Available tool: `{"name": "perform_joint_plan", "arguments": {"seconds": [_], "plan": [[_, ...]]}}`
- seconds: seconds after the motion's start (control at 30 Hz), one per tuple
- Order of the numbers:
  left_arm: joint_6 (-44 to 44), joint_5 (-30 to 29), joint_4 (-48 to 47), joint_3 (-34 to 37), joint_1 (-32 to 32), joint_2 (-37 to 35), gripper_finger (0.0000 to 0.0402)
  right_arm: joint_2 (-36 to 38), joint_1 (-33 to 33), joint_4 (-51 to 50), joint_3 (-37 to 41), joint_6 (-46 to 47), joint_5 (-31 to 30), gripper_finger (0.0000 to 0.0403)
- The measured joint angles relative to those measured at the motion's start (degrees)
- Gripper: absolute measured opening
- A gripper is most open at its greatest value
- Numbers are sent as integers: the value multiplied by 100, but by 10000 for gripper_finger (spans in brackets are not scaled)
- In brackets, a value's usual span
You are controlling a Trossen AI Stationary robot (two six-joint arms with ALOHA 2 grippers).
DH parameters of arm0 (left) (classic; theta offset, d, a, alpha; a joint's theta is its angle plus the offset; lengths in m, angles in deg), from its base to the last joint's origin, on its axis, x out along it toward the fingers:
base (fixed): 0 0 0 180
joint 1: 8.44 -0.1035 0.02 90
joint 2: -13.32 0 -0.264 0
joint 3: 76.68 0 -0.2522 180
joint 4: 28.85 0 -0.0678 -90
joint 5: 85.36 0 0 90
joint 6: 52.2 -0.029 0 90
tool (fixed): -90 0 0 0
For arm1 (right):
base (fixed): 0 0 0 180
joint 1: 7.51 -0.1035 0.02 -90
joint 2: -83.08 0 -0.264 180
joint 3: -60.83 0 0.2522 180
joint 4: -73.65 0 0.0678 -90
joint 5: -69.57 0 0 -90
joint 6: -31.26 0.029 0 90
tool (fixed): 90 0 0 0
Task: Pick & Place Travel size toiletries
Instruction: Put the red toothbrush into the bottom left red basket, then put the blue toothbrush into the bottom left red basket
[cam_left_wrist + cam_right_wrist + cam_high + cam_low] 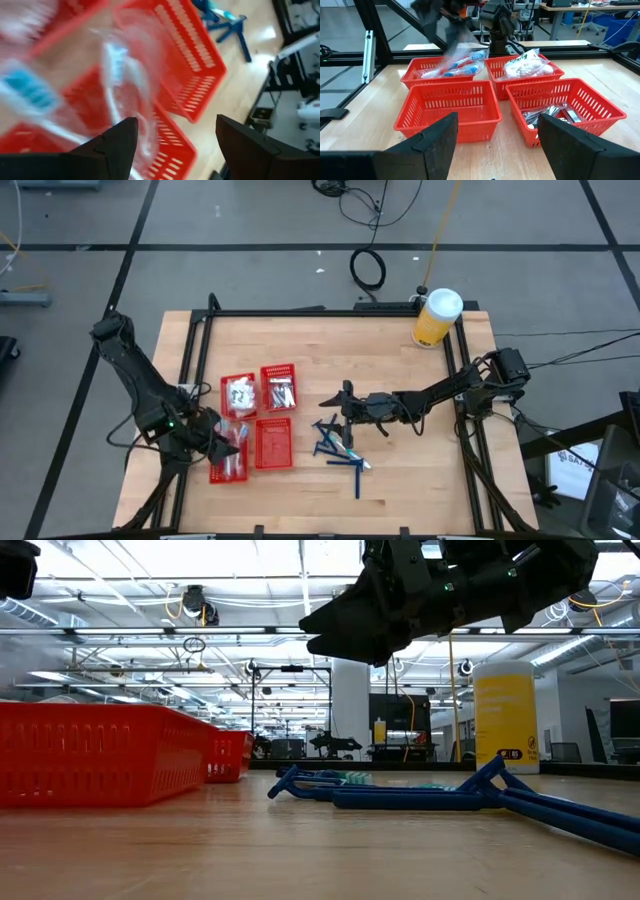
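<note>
Hovering over the near-left red basket [229, 463], the left gripper [226, 442] has its fingers spread apart, and a clear-wrapped toothbrush [122, 95] shows blurred between and just beyond them in the left wrist view; whether it is falling free or still touching a finger cannot be told. Other toothbrushes [461, 65] lie in that same basket. Beside it, the neighbouring basket [273, 444] looks empty, the one behind that holds silver tubes [551, 114], and the fourth holds white packets [525, 65]. On the far side of the empty basket from the toothbrush basket, the blue razors [340, 452] lie loose on the table [420, 480], with the right gripper [349, 406] hanging open just above and beside them. The risk, as I judge it, is the slippery wrapper clinging to a finger or catching the basket rim, so the toothbrush tips out onto the table or into the wrong basket.
</note>
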Motion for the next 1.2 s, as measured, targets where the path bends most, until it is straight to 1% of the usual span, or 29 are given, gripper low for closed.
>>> {"name": "perform_joint_plan", "arguments": {"seconds": [0.17, 0.27, 0.37, 0.43, 0.53, 0.63, 0.7, 0.77, 0.83, 0.9, 0.97, 1.07, 1.13, 1.2], "plan": [[644, 16, -988, 0, -6, -269, 264, -2, 0, -12, 0, 1, 0, 258], [833, -11, -1465, 0, -8, -389, 264, -2, 0, -84, 0, 2, 0, 258], [723, -342, -1694, 0, -8, -508, 264, -2, -2, -211, 0, -25, 2, 258], [335, -748, -1676, 0, -8, -629, 264, 116, -52, -569, 1, -135, 0, 258], [-436, -1384, -1584, 0, -10, -904, 264, 567, -261, -1338, -3, -253, -89, 258], [-1247, -2050, -1467, -33, -10, -1238, 264, 1047, -610, -2381, -13, 120, -644, 254], [-1907, -2754, -1192, -44, -10, -1441, 264, 1191, -833, -3133, -124, 478, -943, 252], [-2732, -3543, -918, -44, -12, -1589, 264, 1202, -1036, -3718, -265, 841, -1109, 249], [-3674, -4248, -569, -48, -56, -1663, 264, 1033, -1184, -3937, -370, 1120, -1101, 247], [-4368, -4529, -168, -48, -172, -1680, 264, 792, -1295, -3981, -379, 1279, -1075, 246], [-4904, -4388, 238, -48, -336, -1677, 264, 533, -1333, -3980, -372, 1453, -1080, 246], [-5668, -3672, 1046, -21, -653, -1583, 264, 243, -1349, -3967, -372, 1703, -1076, 246], [-6246, -3207, 1643, 2, -887, -1408, 264, 81, -1351, -3858, -376, 1815, -1061, 246], [-6864, -2603, 2326, 2, -1106, -1185, 264, -12, -1351, -3913, -370, 1915, -1031, 246]]}}
